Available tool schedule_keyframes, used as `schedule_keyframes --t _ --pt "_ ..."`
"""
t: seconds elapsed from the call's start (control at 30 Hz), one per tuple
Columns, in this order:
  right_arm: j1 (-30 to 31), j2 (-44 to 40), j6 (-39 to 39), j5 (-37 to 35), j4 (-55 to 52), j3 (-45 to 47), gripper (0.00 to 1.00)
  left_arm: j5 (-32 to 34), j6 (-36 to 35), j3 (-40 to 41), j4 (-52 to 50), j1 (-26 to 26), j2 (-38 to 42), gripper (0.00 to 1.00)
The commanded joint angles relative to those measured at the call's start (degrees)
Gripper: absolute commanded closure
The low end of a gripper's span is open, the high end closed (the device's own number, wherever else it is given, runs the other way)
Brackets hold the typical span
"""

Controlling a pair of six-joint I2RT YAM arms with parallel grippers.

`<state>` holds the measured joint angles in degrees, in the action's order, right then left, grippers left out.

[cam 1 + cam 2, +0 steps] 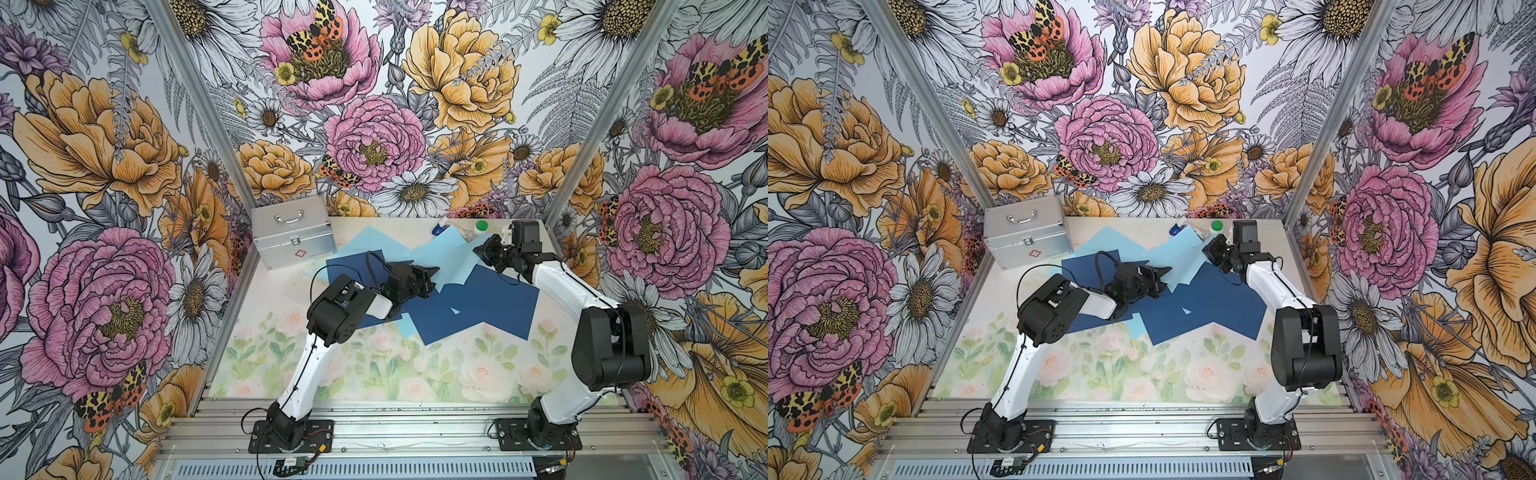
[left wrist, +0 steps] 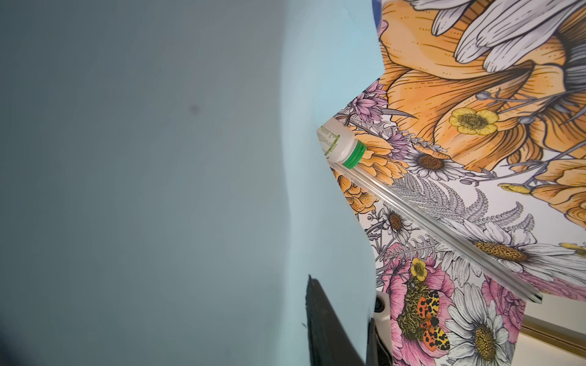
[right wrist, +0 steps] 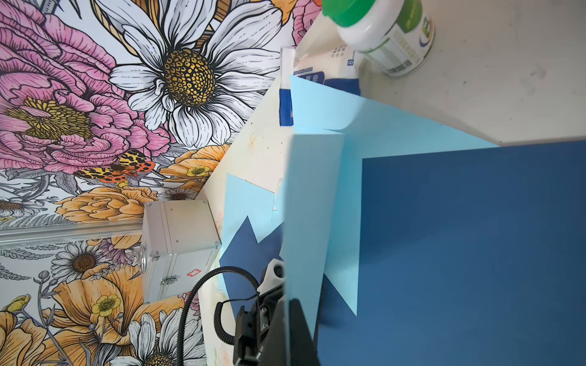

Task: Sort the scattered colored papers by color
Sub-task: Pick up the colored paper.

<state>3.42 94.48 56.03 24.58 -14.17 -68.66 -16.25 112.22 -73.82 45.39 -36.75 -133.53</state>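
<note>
Several colored papers lie overlapping at the back of the table in both top views. Dark navy sheets (image 1: 494, 303) (image 1: 1221, 303) (image 3: 475, 253) are spread in the middle. Light blue sheets (image 1: 365, 243) lie behind them. One light blue sheet (image 1: 455, 259) (image 2: 317, 95) (image 3: 314, 206) stands lifted on edge between my two grippers. My left gripper (image 1: 433, 274) (image 2: 348, 317) is closing on its near end, one black finger (image 2: 329, 332) pressed against it. My right gripper (image 1: 483, 251) (image 3: 295, 317) is shut on its far end.
A silver case (image 1: 291, 232) (image 3: 177, 250) stands at the back left. A white bottle with a green cap (image 1: 481, 226) (image 2: 344, 147) (image 3: 380, 31) and a blue-and-white packet (image 1: 440, 228) (image 3: 317, 76) sit at the back, beside the papers. Floral walls enclose three sides.
</note>
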Motion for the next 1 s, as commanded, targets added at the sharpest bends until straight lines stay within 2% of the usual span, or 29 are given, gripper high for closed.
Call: schedule_keyframes --t 0.0,0.17,0.43,0.47,0.57,0.6,0.67,0.73,0.83,0.97 --pt "-0.35 -1.49 -1.29 -1.8 -0.42 0.94 1.0 -2.67 -6.34 -0.6 -6.36 1.32 4.6 0.86" --pt "-0.68 -1.76 -1.97 -2.21 -1.03 2.02 1.0 -4.12 -7.8 0.68 -8.12 2.43 5.91 0.99" --pt "-0.96 -2.46 -2.58 -2.56 -1.18 3.71 1.0 -7.86 -11.18 1.06 -12.02 3.65 7.4 1.0" --pt "-0.96 -2.52 -2.82 -2.23 -1.2 3.71 0.97 -8.65 -12.26 0.65 -13.37 3.91 7.62 1.0" --pt "-1.14 -2.57 -4.07 -1.09 -1.41 3.6 0.67 -11.83 -16.95 -0.76 -18.59 4.96 8.63 1.0" --pt "-1.2 -2.77 -4.7 -1.15 -1.59 3.71 0.6 -12.45 -18.72 -0.84 -20.53 5.4 9.26 1.0" --pt "-1.61 -3.46 -5.85 -1.82 -2.54 4.22 0.5 -14.14 -24.15 -1.51 -26.43 6.49 10.97 1.0" --pt "-2.21 -4.04 -6.97 -2.03 -3.58 4.71 0.45 -15.78 -30.97 -2.79 -33.43 7.68 12.6 1.0" --pt "-3.4 -4.82 -9.13 -2.15 -5.16 5.45 0.45 -16.49 -44.48 -6.74 -49.34 9.37 15.52 1.0" --pt "-4.81 -5.6 -12.16 -2.63 -7.25 6.35 0.45 -14.96 -64.82 -16.18 -74.27 10.24 17.0 1.0"
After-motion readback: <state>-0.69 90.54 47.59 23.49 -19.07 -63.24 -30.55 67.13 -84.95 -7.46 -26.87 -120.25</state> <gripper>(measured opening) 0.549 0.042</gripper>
